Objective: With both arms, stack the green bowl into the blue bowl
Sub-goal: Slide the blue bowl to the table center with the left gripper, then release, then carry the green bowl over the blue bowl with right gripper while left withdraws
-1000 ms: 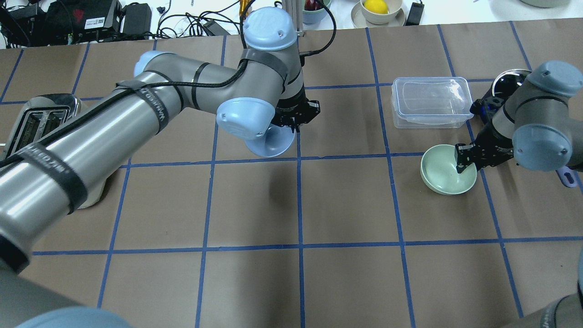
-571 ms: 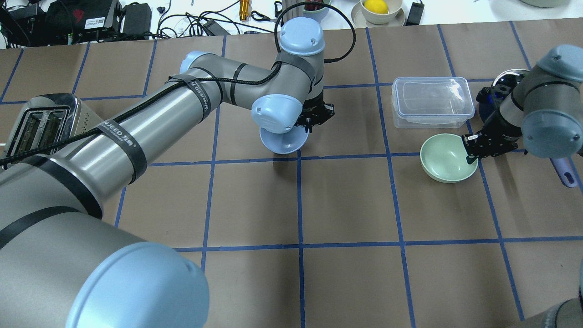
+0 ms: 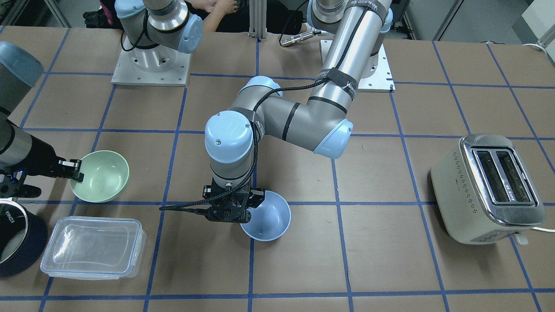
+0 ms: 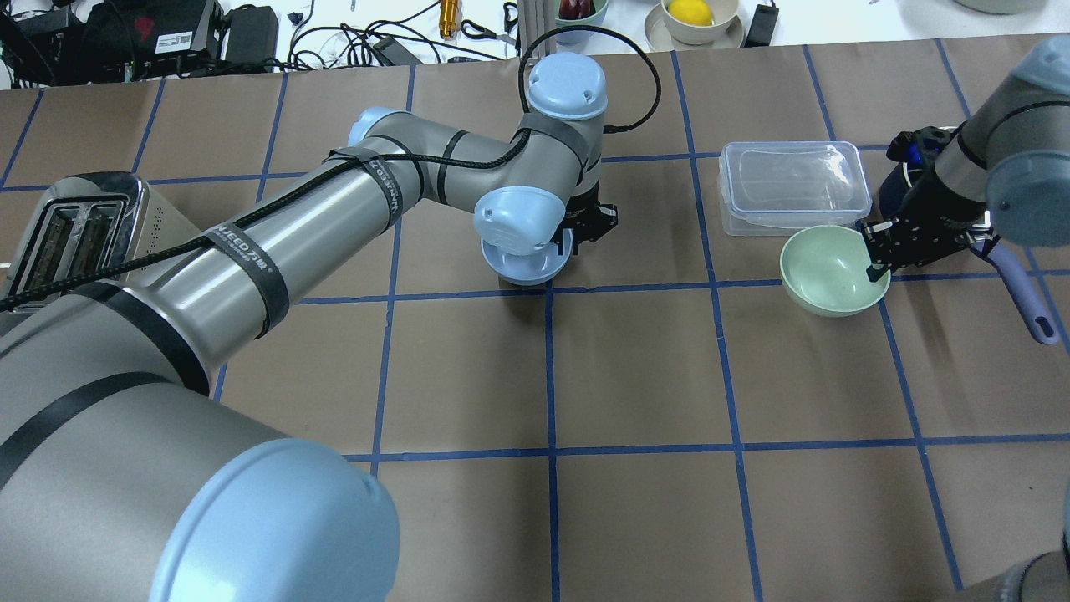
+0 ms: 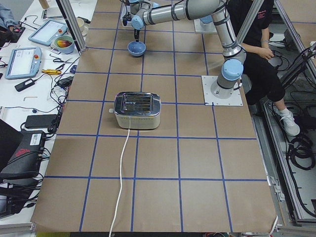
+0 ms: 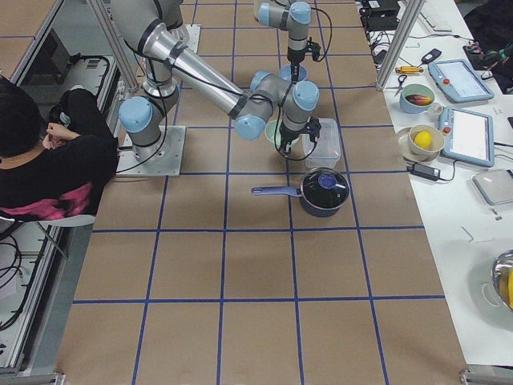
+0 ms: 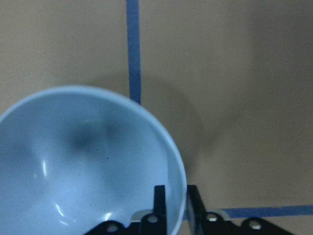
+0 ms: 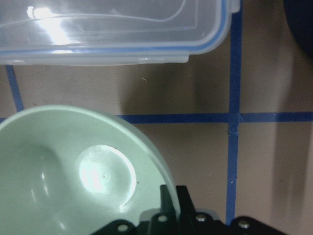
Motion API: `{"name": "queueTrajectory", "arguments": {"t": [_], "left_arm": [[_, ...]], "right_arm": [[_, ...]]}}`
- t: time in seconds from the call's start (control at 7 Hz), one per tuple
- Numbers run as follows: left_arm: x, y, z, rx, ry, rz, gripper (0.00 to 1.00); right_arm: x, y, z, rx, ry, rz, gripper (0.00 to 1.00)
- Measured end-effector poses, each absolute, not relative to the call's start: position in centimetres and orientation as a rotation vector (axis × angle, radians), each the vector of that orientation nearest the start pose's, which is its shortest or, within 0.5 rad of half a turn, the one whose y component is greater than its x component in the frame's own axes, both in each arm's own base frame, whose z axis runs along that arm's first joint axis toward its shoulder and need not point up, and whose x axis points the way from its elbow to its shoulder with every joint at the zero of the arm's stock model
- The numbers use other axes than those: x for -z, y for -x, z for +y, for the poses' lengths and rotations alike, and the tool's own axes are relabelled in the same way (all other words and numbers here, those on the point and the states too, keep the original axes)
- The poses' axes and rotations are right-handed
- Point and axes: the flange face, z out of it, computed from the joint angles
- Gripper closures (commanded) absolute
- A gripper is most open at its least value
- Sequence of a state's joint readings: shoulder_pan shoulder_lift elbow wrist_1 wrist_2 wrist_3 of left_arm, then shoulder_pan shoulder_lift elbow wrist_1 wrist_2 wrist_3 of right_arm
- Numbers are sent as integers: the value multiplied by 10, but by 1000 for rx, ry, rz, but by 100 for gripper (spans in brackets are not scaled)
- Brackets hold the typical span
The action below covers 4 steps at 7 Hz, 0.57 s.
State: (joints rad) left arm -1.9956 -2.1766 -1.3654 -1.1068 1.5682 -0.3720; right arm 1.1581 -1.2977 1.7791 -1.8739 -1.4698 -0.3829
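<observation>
My left gripper is opening at the rim of the blue bowl, which sits on the table, near the middle. The left wrist view shows its fingers apart on either side of the blue bowl's rim. My right gripper is shut on the rim of the green bowl, which is tilted and held up beside the clear container. In the front-facing view the green bowl is at the left and the blue bowl at the centre. The right wrist view shows the green bowl pinched at its rim.
A clear lidded container stands just beyond the green bowl. A dark blue saucepan with a long handle is under my right arm. A toaster stands at the left. Cables and dishes lie beyond the far edge.
My left arm has stretched out and carried the blue bowl a little to the right. My right gripper has closed on the green bowl's rim and lifted it.
</observation>
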Motion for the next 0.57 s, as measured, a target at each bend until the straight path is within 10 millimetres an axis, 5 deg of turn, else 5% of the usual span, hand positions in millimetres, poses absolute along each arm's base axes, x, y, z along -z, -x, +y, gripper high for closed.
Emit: {"name": "queueTrajectory", "arguments": {"t": [0.14, 0.29, 0.57], "left_arm": [[-294, 397, -594, 86, -108, 3178, 0], [-323, 358, -604, 64, -155, 3184, 0], [-393, 248, -613, 25, -259, 3188, 0]], "right_arm": [[-282, 82, -559, -167, -49, 2947, 100], [-286, 71, -564, -137, -34, 2915, 100], [-302, 11, -581, -70, -40, 2901, 100]]}}
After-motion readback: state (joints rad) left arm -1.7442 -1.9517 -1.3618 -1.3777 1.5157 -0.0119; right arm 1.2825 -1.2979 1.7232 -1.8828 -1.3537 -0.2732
